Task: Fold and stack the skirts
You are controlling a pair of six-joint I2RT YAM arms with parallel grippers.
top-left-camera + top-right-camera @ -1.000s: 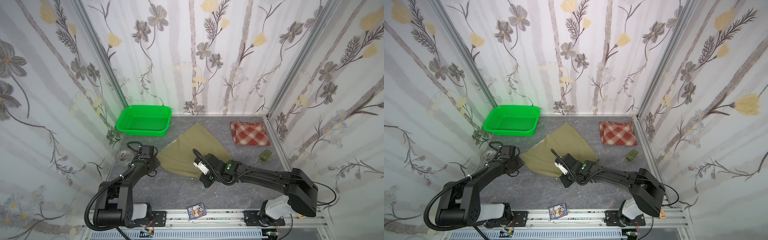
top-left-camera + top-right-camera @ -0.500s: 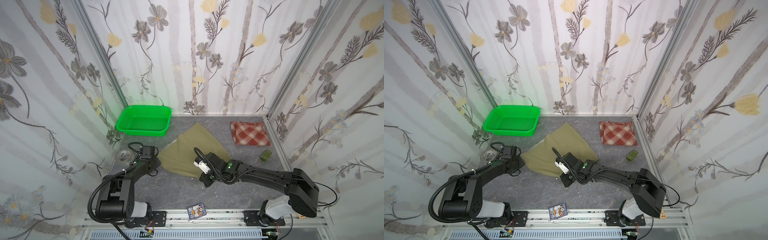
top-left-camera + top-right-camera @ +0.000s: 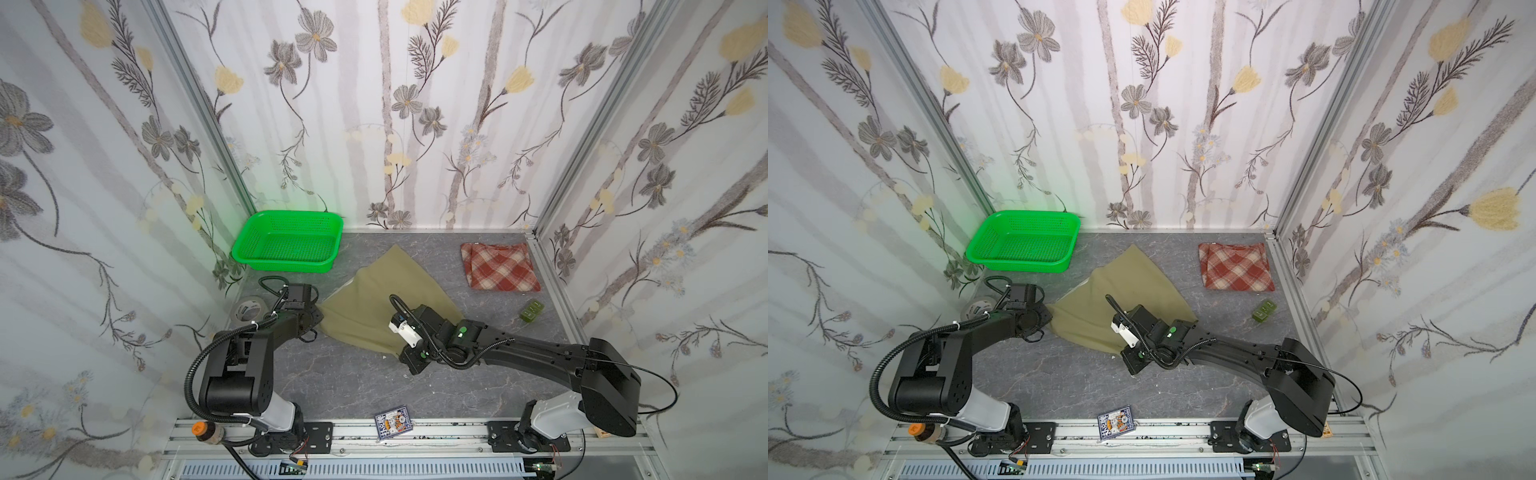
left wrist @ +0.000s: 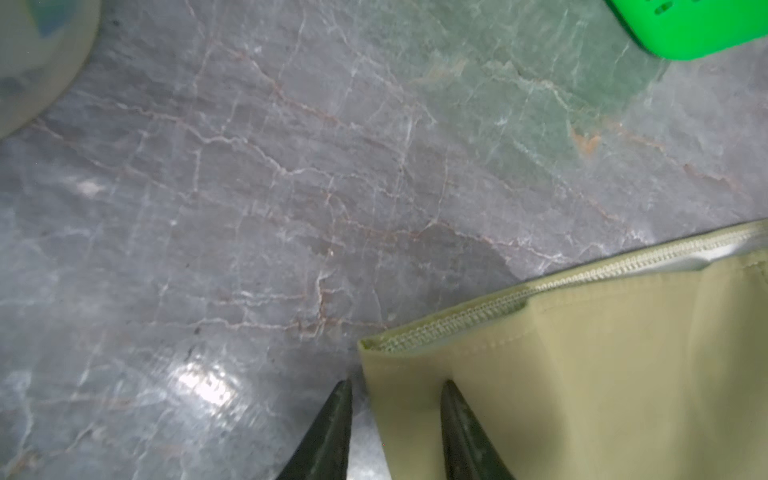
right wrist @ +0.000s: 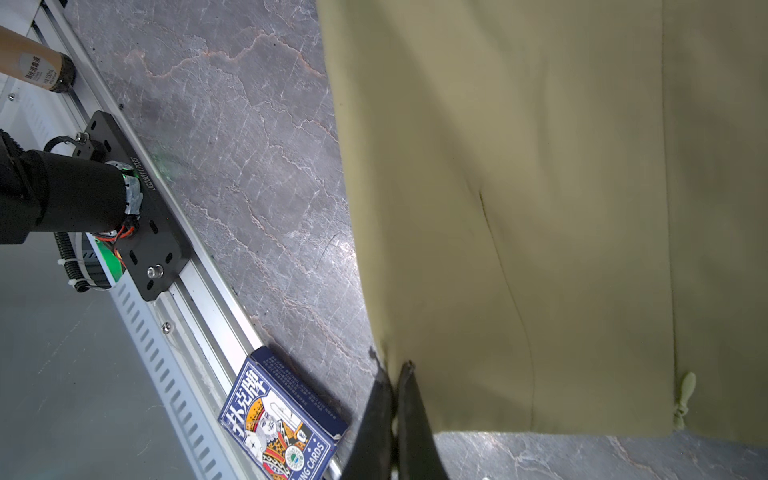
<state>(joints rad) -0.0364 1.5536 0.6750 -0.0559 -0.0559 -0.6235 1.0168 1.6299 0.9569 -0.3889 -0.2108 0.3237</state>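
The khaki-olive skirt (image 3: 374, 299) (image 3: 1121, 297) lies spread in the middle of the table. My left gripper (image 4: 397, 388) is at its left corner, open: one fingertip (image 4: 345, 399) is on the bare table, the other (image 4: 451, 399) over the cloth, with the skirt's edge (image 4: 399, 374) between them. My right gripper (image 5: 395, 370) is shut on the khaki skirt's near hem (image 5: 457, 291), which rises a little off the table there. In both top views that gripper (image 3: 399, 353) sits at the skirt's front edge. The plaid skirt (image 3: 500, 268) (image 3: 1235, 266) lies folded at the back right.
A green basket (image 3: 286, 241) stands at the back left, a tape roll (image 3: 249, 309) by the left wall. A small green object (image 3: 532, 311) lies near the right wall. A card pack (image 3: 392, 422) and a bottle (image 3: 208, 432) rest on the front rail.
My left gripper has crept slightly away from the front rail towards the khaki skirt's corner. The right arm has hardly moved and keeps its hold on the hem.
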